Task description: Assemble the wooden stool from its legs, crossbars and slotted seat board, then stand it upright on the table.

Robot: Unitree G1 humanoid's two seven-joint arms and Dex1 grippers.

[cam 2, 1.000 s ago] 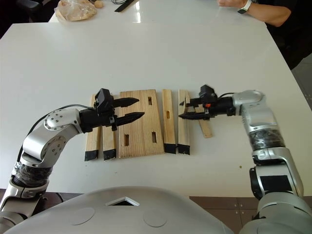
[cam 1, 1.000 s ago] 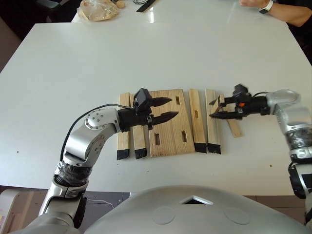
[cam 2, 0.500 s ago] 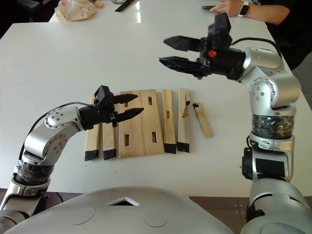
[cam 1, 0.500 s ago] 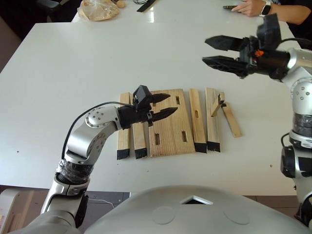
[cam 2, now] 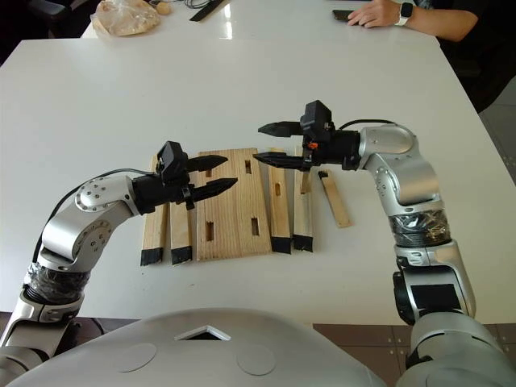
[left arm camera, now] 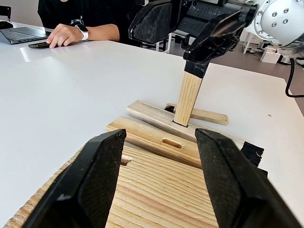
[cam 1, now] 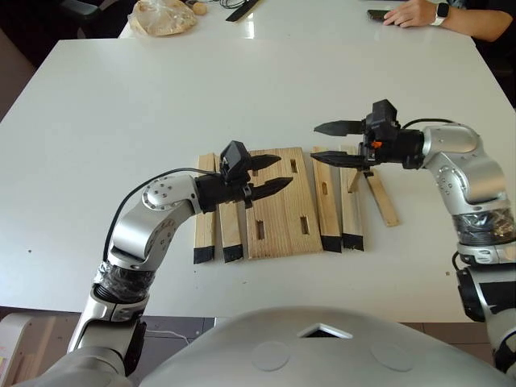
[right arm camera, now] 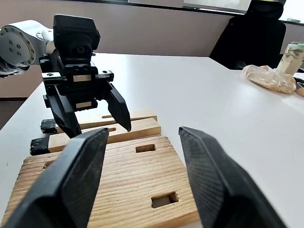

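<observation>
Left legs (cam 1: 218,226) flat on table (cam 1: 121,121), untouched. Left gripper (cam 1: 284,170) over seat board (cam 1: 278,214), jaws spread, empty. Board flat, slots bare. Right legs (cam 1: 326,205) flat just beside board; right gripper (cam 1: 315,143) above them, jaws spread, empty. Upright crossbar (cam 1: 355,179) plugged into outer leg's slot; loose crossbar (cam 1: 384,201) lies beside. Judgement: barely begun, nearly all joints left, stool not standing.

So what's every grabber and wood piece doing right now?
Left gripper: open, empty, over the seat board.
Right gripper: open, empty, above the right legs.
Seat board: lying flat, nothing fitted in it.
Left legs: lying flat beside the board.
Right legs: lying flat beside the board.
Crossbar: standing up on the outer right leg, apparently in its slot.
Other crossbar: lying flat, loose.
</observation>
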